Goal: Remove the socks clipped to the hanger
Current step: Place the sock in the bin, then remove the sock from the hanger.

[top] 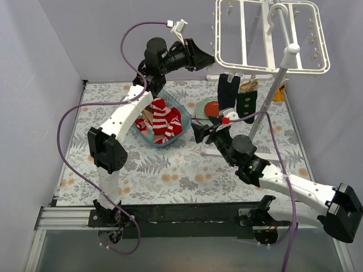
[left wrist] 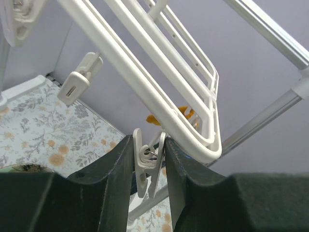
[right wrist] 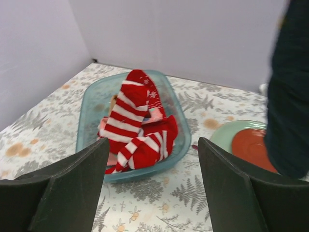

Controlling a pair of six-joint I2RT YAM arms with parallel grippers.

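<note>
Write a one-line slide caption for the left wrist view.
The left tool grips a white clip hanging under the rounded corner of the hanger.

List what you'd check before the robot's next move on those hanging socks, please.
1. Left gripper closed on a clip: ok.
2. That clip holds a sock: cannot tell.
3. Right gripper open: ok.
4. Navy sock inside the right gripper: not ok, it hangs to one side.
5. Tub in place, striped socks inside: ok.
6. Hanger emptied: not ok, that navy sock hangs from it.
</note>
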